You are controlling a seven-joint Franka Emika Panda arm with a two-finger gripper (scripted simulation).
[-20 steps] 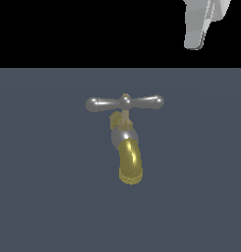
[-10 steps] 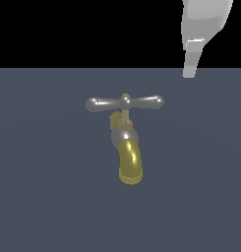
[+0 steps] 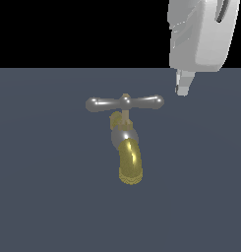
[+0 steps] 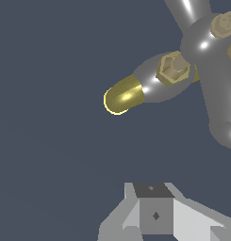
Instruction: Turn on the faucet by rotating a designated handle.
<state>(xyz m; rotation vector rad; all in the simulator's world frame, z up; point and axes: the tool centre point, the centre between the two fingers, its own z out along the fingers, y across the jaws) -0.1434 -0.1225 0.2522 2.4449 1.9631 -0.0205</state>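
Since the picture from a second back, my large white-grey arm has dropped lower and fills far more of the exterior view's upper right corner; the tap has not shifted at all. The gripper (image 3: 182, 87) now hangs just beyond the end of the crossbar on the exterior view's right, near it but with a visible gap. Only one pale fingertip pokes out below the wrist housing there, and the wrist view shows a single grey block at the frame edge, so I cannot tell whether the fingers are spread or pressed together. I see nothing between them.

Below the arm lies the flat dark slate-blue surface (image 3: 38, 197), with the faucet (image 3: 126, 142) on it near the middle of the exterior view: a silvery round body and a curved, shiny brass-gold spout (image 4: 122, 96) running toward the camera. Across its top sits the handle (image 3: 124, 103), a slim silver-grey crossbar with bulbous ends and a small brass-capped grey hub, lying level from side to side.

I judge the task barely begun. The approach is nearly finished, but contact, the push against the bar's end, and the rotation itself are all left.
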